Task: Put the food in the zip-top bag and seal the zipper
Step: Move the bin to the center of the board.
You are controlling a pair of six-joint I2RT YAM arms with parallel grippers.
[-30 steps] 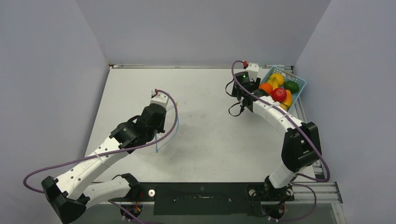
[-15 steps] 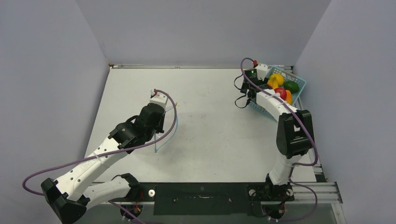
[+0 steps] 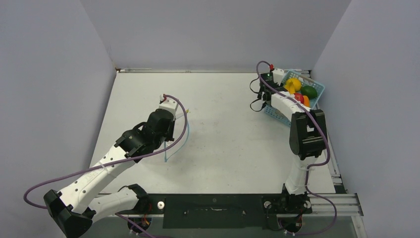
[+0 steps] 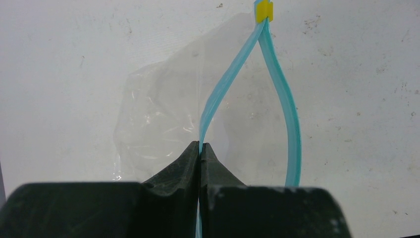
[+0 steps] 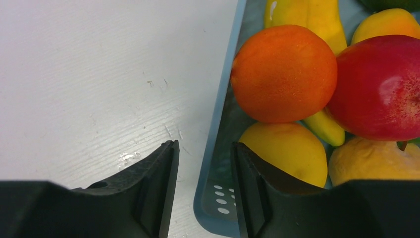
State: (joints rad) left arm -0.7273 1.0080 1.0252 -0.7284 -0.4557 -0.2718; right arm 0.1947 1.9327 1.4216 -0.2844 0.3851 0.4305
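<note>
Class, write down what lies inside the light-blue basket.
Visible in the basket: an orange, a red apple, a lemon, bananas and a green lime. The basket floor and anything beneath the pile are covered.

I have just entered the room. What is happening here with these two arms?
The left pincer is shut on one side of the teal zipper of the clear bag, so the bag's mouth gapes open. The right pincer is open at the blue basket, with one finger on each side of its wall, close to the orange. All the toy fruits lie in the basket; none is in the bag yet.
</note>
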